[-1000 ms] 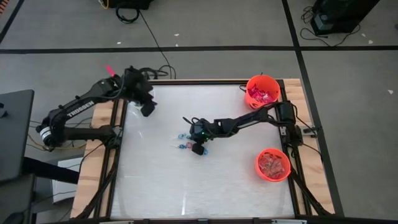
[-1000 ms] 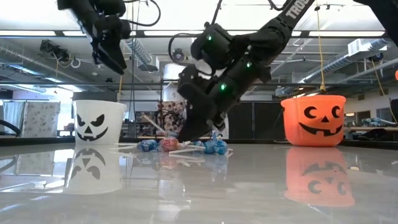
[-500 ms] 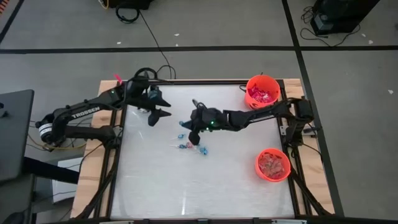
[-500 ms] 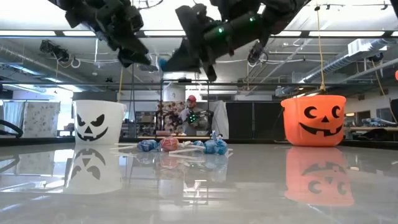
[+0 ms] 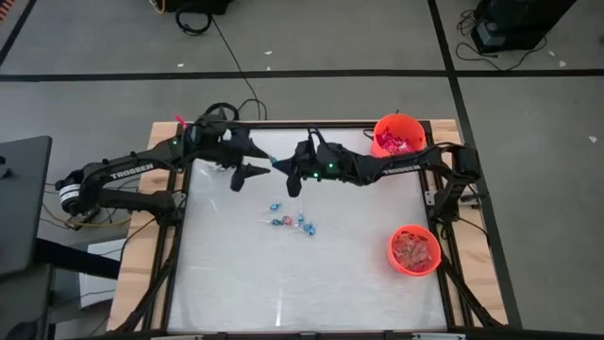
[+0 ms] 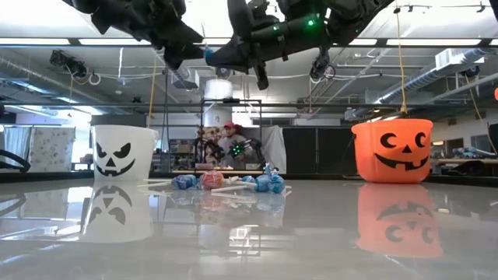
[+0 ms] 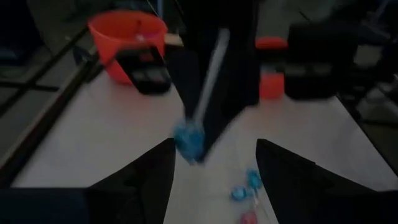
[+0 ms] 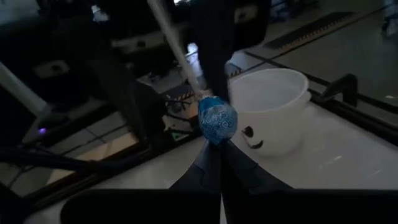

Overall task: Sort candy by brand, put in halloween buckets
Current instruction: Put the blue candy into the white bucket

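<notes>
The right gripper [image 5: 279, 166] is clenched on a blue lollipop [image 8: 217, 122], raised above the back half of the table [image 5: 359, 283] and reaching toward the left arm. The sweet's wrapped head sticks out just past the pinched fingertips, with its pale stick [image 8: 176, 46] slanting away from them. The left gripper [image 5: 257, 159] faces it with fingers [image 7: 144, 177] spread apart, and the lollipop head [image 7: 188, 139] hangs in the gap between them, near but not visibly touching either one. The high view shows the two grippers nose to nose, and below them a small cluster of loose candy [image 5: 289, 221] lying near the table's middle, well apart from both arms. It also shows two orange buckets [image 5: 397, 139] on the right side, each holding sweets. The white bucket [image 6: 123, 151] is hidden under the left arm in that view; the low view shows it standing on the table with a dark jack-o'-lantern face, and the right wrist view shows it just beyond the held lollipop. The low view also shows the grippers well above the table surface, the candy pile between the white bucket and an orange one [image 6: 392, 150].
</notes>
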Controlling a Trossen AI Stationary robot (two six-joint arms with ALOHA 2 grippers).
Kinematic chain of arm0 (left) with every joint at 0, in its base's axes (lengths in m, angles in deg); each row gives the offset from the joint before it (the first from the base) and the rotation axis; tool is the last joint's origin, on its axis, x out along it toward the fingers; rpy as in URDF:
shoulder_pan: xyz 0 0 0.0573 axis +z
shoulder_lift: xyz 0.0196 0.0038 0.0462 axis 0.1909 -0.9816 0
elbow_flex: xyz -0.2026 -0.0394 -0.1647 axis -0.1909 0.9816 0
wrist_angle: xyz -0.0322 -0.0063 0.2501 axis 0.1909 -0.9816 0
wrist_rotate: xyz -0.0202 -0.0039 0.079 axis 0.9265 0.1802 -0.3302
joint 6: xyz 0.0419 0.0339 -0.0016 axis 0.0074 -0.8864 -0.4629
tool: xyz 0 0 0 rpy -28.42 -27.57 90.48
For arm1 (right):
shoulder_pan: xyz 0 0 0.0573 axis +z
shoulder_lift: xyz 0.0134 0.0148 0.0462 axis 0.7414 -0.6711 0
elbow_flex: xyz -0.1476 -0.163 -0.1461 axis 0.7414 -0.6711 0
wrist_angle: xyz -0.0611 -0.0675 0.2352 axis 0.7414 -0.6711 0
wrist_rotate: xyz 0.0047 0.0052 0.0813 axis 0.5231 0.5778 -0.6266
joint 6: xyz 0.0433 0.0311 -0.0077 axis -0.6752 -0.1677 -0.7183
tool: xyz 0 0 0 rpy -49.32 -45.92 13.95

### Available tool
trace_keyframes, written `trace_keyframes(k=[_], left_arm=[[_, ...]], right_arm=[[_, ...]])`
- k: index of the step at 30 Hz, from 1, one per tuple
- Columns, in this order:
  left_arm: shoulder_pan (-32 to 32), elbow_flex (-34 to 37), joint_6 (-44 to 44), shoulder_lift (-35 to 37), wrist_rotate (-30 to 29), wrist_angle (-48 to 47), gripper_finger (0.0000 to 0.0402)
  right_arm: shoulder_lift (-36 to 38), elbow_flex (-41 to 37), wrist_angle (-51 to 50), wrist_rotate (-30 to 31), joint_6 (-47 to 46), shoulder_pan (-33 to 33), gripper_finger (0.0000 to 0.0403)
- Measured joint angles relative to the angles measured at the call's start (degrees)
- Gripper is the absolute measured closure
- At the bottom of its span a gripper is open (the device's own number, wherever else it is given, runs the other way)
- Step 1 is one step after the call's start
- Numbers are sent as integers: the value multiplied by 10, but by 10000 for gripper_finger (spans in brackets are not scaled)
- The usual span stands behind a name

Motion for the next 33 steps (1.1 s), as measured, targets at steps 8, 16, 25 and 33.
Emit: trace_keyframes(k=[8,16,25,33], left_arm=[[0,0,25,-30,-21,24,199],[0,0,38,-54,-19,55,225],[0,0,38,-54,-9,86,245],[4,0,40,-54,-13,76,325]], right_arm=[[0,0,9,-17,14,-2,400],[0,0,10,-16,15,-3,400],[0,0,9,-17,15,-2,400],[0,0,5,-16,16,-3,400]])
